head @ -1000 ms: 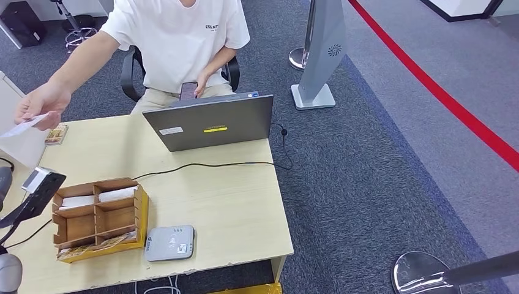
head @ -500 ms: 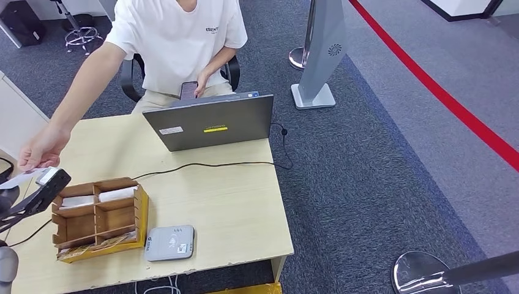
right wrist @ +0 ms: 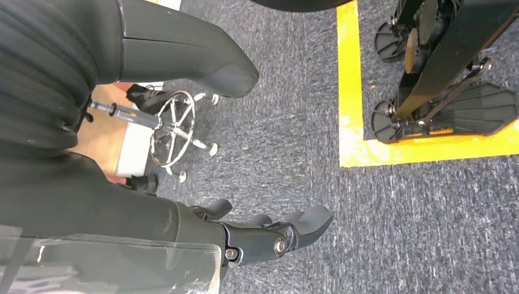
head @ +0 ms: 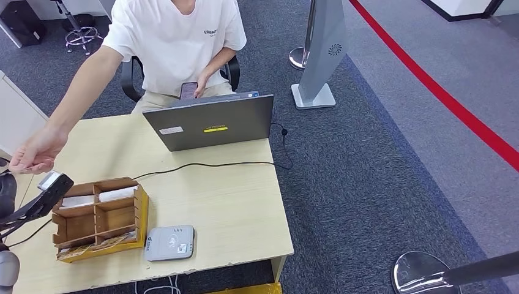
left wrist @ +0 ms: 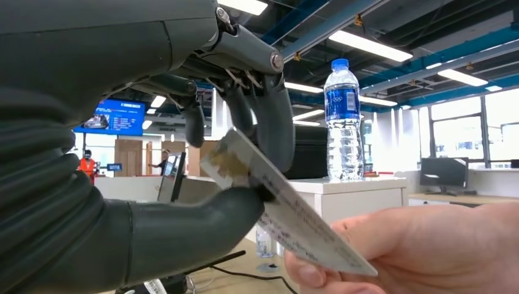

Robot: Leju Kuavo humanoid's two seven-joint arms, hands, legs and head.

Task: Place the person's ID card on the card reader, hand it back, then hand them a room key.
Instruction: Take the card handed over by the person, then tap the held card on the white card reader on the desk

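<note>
The person's ID card (left wrist: 294,226) is a pale printed card, pinched between the thumb and dark fingers of my left hand (left wrist: 183,229). The person's hand (left wrist: 428,251) still holds its other end. In the head view that hand (head: 33,153) reaches over the table's left edge, where my left hand (head: 5,190) is partly cut off. The grey card reader (head: 170,242) lies near the table's front edge. Beside it stands a wooden organizer (head: 79,228) with white room key cards (head: 98,197). My right hand (right wrist: 202,229) hangs over the carpet, fingers apart, holding nothing.
A grey laptop (head: 211,128) stands at the table's far side, with a black cable (head: 202,165) running across the tabletop (head: 214,202). The seated person faces me behind it. A water bottle (left wrist: 343,122) stands on a white counter. A stanchion base (head: 422,272) sits at my right.
The person's hand came down from the upper left with the card and brought it to my left hand. The card now sits between my thumb and fingers.
</note>
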